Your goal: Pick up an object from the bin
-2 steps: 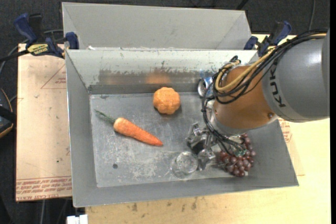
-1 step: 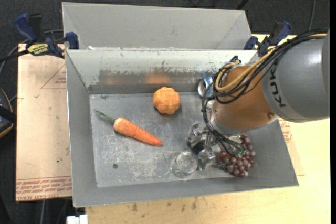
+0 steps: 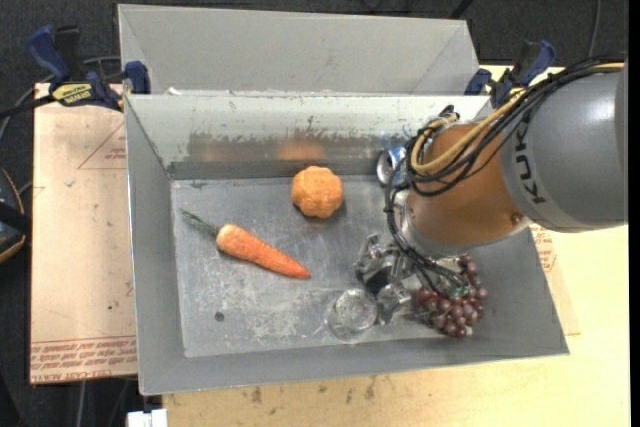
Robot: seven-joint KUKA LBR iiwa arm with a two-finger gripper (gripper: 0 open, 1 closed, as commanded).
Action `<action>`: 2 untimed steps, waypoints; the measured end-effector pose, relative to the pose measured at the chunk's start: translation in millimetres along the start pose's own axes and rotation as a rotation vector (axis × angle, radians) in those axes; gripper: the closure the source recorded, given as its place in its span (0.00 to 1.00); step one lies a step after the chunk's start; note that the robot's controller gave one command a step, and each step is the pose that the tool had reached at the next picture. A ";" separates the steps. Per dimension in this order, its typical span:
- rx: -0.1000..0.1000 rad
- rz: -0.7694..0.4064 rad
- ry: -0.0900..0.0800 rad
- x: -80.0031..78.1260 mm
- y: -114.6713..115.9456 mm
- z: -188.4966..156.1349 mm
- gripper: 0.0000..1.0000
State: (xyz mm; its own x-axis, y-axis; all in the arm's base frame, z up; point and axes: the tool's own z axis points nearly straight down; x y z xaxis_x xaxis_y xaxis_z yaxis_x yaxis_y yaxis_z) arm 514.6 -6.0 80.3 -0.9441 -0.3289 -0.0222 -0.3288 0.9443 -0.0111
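Observation:
My gripper (image 3: 386,273) is low in the front right part of the bin, under the orange wrist cover. It hangs right beside a bunch of dark purple grapes (image 3: 455,305), which lies at its right in the front right corner. A clear, round glass-like thing (image 3: 350,315) lies just in front of the gripper on its left, close to the front wall. Whether the gripper touches either of them is hidden by its own body.
An orange carrot (image 3: 262,252) with a green stem lies slantwise on the bin's floor to the left. A rough orange ball (image 3: 318,191) sits near the back wall. A small blue and silver thing (image 3: 391,162) shows behind the arm.

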 end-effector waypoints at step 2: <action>-0.013 0.000 0.024 3.5 3.1 -11.3 1.00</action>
